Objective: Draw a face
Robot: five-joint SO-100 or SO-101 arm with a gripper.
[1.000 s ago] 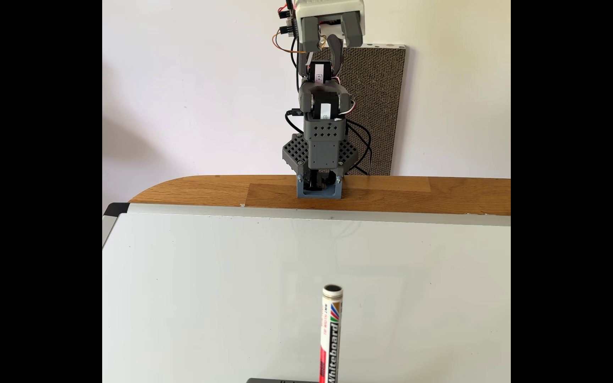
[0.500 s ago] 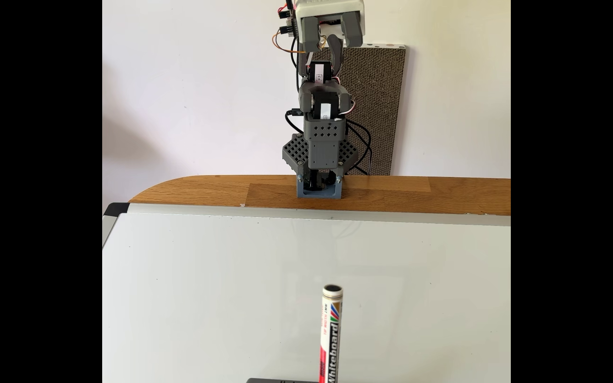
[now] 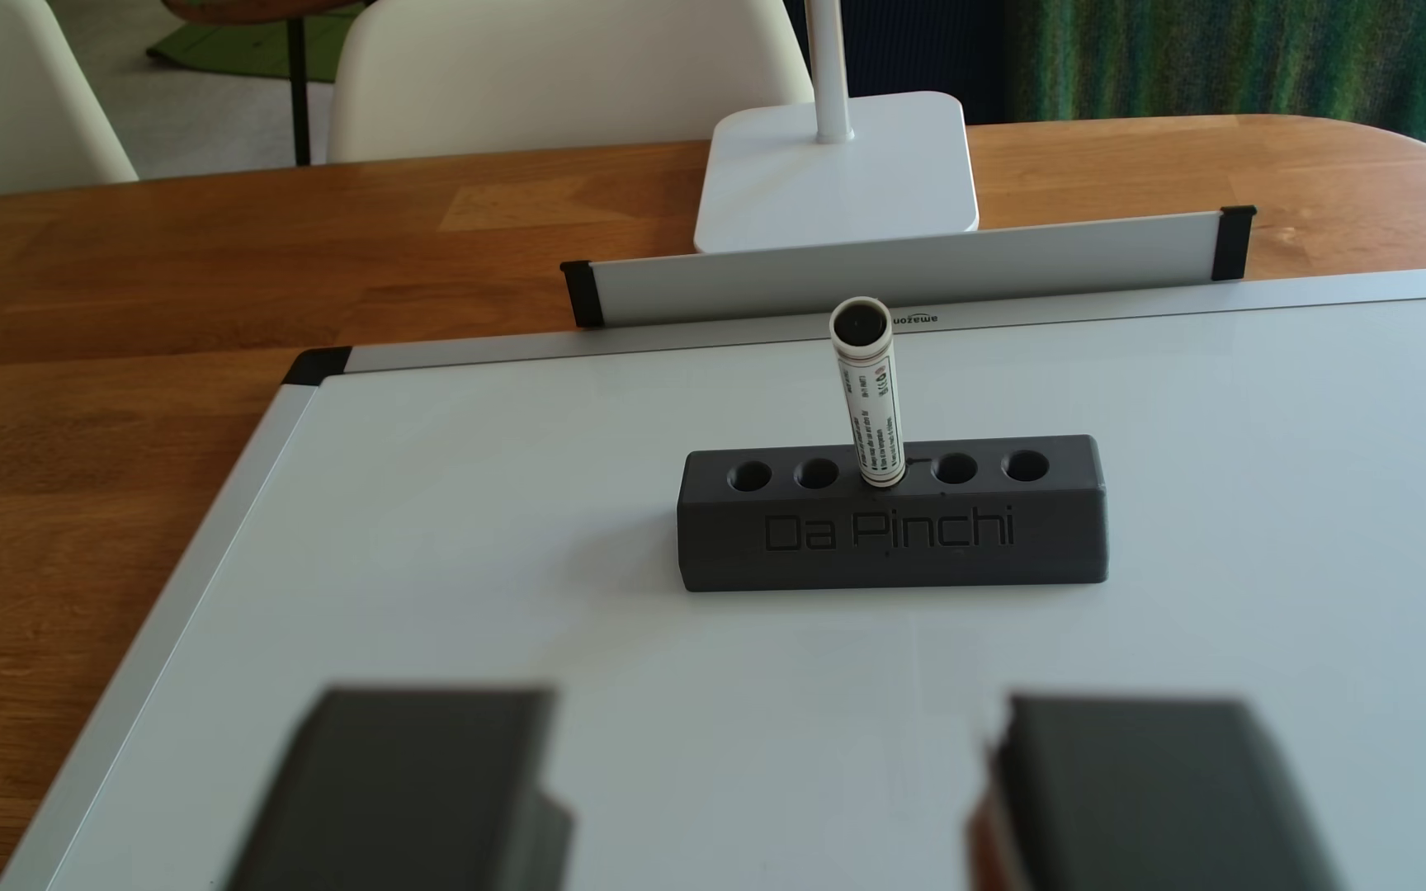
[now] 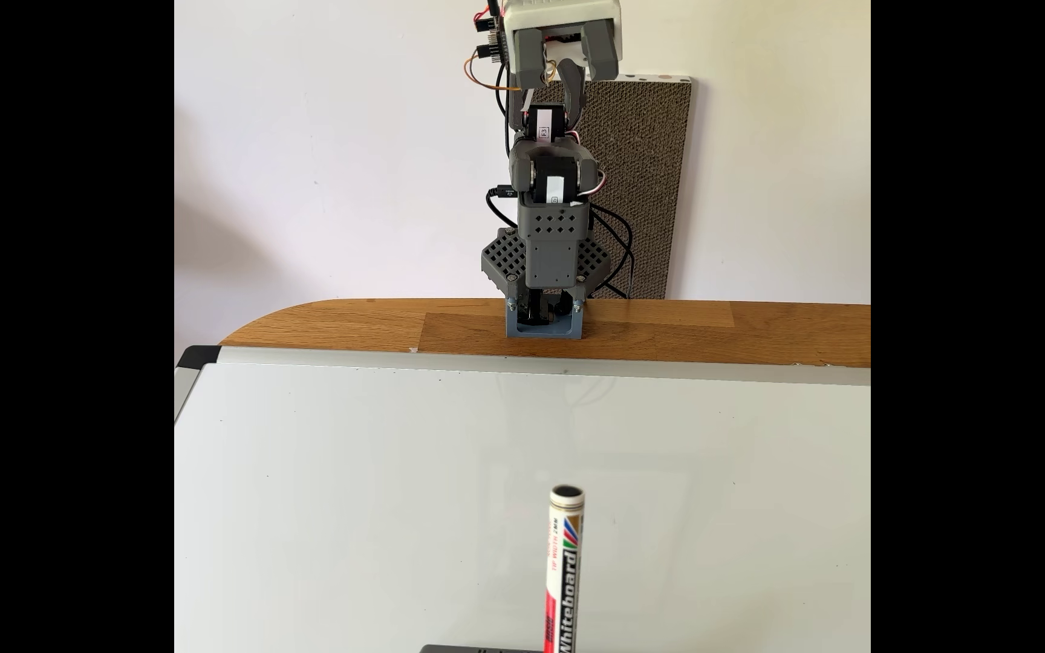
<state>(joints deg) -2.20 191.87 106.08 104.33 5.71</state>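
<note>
The other view looks forward and slightly down from between two blurred dark fingers (image 3: pixel 401 788), well above the white framed whiteboard (image 3: pixel 521 685). The fixed view stands opposite, facing the grey arm (image 4: pixel 548 207). Both share the upright white marker (image 3: pixel 866 394) (image 4: pixel 564 565).

The dark holder (image 3: pixel 893 531) reads "Da Pinchi"; the marker (image 4: pixel 564 577) reads "Whiteboard" and "TIP WIDTH 2MM".
</note>
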